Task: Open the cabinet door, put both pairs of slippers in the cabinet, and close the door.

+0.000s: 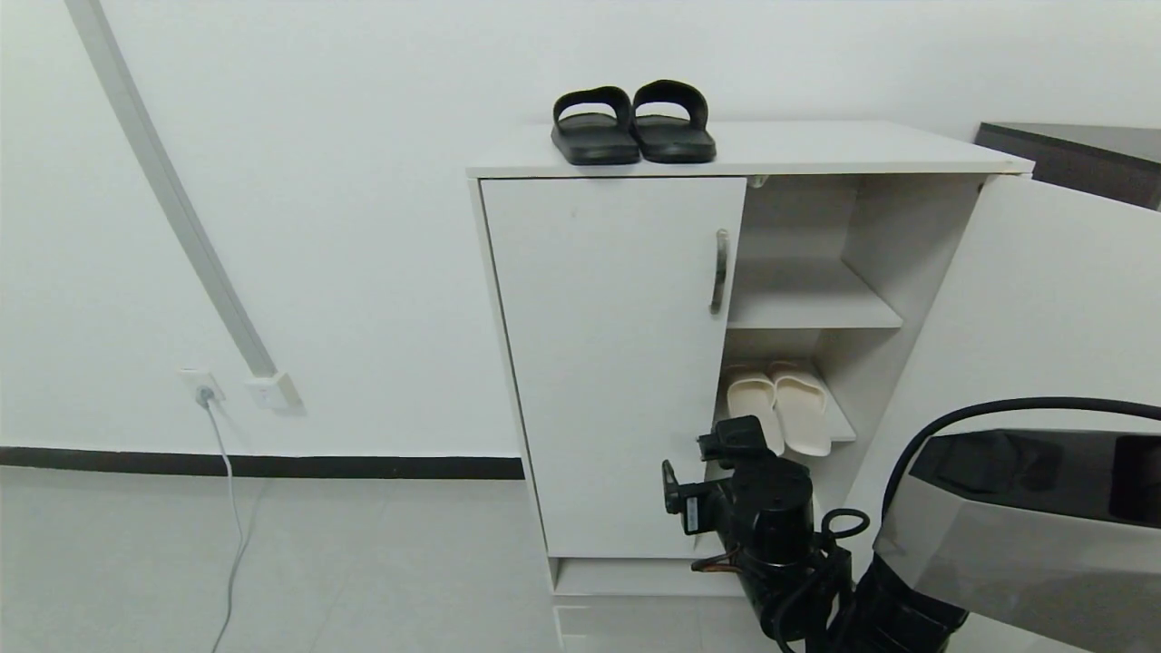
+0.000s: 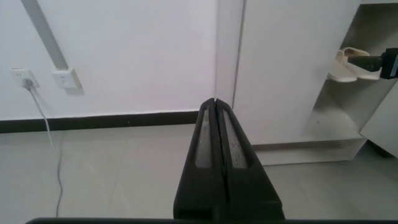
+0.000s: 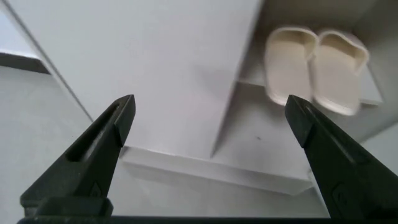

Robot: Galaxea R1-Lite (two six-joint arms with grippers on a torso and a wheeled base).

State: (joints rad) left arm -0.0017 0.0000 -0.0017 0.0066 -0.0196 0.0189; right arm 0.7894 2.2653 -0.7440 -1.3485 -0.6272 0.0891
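Two pairs of slippers were on record: the black slippers (image 1: 632, 124) stood side by side on top of the cabinet (image 1: 816, 145), above its left half, and the cream slippers (image 1: 780, 408) lay side by side on the lower shelf (image 1: 839, 426) inside the right compartment. Above them the upper shelf (image 1: 807, 304) was bare. The right door (image 1: 1043, 299) stood swung wide open, while the left door (image 1: 608, 363) was shut, its metal handle (image 1: 719, 270) upright along the inner edge. The right gripper (image 1: 698, 467) hung low in front of the cabinet, near the bottom of the left door and just below and in front of the cream pair; in its wrist view the right gripper (image 3: 209, 106) had its fingers spread wide with nothing between them, and the cream slippers (image 3: 317, 65) lay beyond. The left gripper (image 2: 215, 106) was clenched, pads pressed together on nothing, and was held above the floor (image 2: 112, 174) to the cabinet's left. A dark object at the edge of the left wrist view, beside the cream slippers (image 2: 348, 64), was possibly the other arm. A wall socket (image 1: 204, 385) with a cable (image 1: 231, 490) sat left of the cabinet.
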